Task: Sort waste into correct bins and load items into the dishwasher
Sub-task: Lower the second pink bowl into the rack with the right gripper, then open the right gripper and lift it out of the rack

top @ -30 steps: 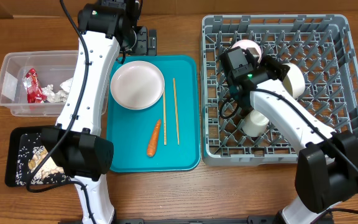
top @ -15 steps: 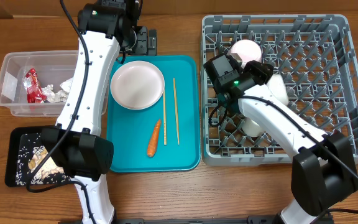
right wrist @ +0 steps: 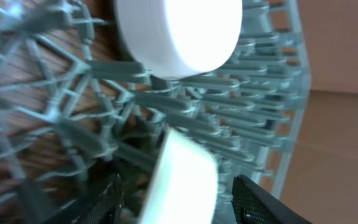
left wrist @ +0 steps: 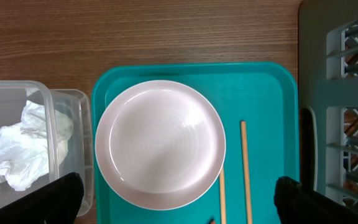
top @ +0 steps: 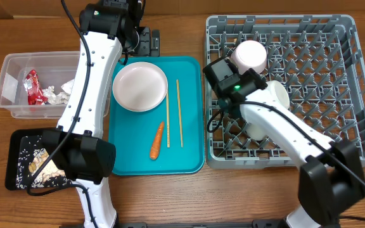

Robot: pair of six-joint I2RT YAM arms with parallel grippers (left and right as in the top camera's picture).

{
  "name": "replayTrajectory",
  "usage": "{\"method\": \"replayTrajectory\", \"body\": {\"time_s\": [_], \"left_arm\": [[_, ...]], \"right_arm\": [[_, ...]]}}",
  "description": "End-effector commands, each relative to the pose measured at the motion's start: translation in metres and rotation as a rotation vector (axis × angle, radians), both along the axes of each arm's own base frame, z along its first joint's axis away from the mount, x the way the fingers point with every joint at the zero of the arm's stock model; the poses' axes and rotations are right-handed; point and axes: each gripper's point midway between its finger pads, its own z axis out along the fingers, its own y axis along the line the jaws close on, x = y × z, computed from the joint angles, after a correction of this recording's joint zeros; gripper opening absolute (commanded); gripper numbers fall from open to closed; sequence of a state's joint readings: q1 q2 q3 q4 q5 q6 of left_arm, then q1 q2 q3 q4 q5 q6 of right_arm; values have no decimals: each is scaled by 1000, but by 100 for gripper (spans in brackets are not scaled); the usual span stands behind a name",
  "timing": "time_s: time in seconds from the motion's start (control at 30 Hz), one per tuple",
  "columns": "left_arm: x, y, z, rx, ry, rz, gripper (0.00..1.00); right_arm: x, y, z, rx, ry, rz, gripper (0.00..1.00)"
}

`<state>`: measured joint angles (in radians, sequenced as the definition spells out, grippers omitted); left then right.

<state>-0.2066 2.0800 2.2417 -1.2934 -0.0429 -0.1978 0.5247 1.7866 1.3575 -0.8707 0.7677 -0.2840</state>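
The right gripper (right wrist: pixel 176 186) is low inside the dish rack (top: pixel 360 126), at its left side. Its fingers stand apart on either side of a white bowl (right wrist: pixel 185 180) that sits on edge between the pegs. There is a gap at each finger, so the bowl seems to rest on the rack alone. The pegs are probably what keep it upright, which is why it can stand free. A second bowl (right wrist: pixel 179 31) sits bottom-up just beyond it, in the far left part of the rack.

The left gripper (left wrist: pixel 178 186) hangs above the far end of the teal tray (top: pixel 192 158) with its fingers spread wide and nothing between them. The plate (top: pixel 139 87) lies flat right under it, so it looks lined up to be the next item loaded.

The chopsticks (top: pixel 173 114) lie side by side just right of the plate. The carrot (top: pixel 157 140) lies nearer, touching neither. Both wait on the tray, not yet sorted.

On the left, the clear tub (top: pixel 11 69) holds the red wrapper (top: pixel 32 87) and crumpled napkin (top: pixel 59 95). The black tray (top: pixel 14 142), near it, holds rice scraps (top: pixel 30 158), so dry rubbish and food waste appear to be kept apart.
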Motion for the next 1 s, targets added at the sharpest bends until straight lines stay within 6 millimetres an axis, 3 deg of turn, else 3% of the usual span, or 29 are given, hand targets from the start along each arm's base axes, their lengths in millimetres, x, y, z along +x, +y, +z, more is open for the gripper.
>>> {"method": "replayTrajectory", "body": {"time_s": [0.0,0.13,0.17,0.27,0.33,0.5,0.63,0.97], "left_arm": [[5,4,1,26,-10,-12,100],[5,4,1,26,-10,-12,100],[5,4,1,26,-10,-12,100],[5,4,1,26,-10,-12,100],[5,4,1,26,-10,-12,100],[5,4,1,26,-10,-12,100],[5,4,1,26,-10,-12,100],[5,4,1,26,-10,-12,100]], "right_arm": [[7,8,57,361,-163,-107,58],[6,-6,93,585,-245,-189,53],[5,-11,100,641,-264,-214,47],[0,-30,117,791,-300,-299,8],[-3,-42,119,855,-298,-353,4],[-13,-62,95,982,-167,-447,4],[-20,-81,64,1000,-81,-583,4],[-23,-84,7,947,82,-704,4]]}}
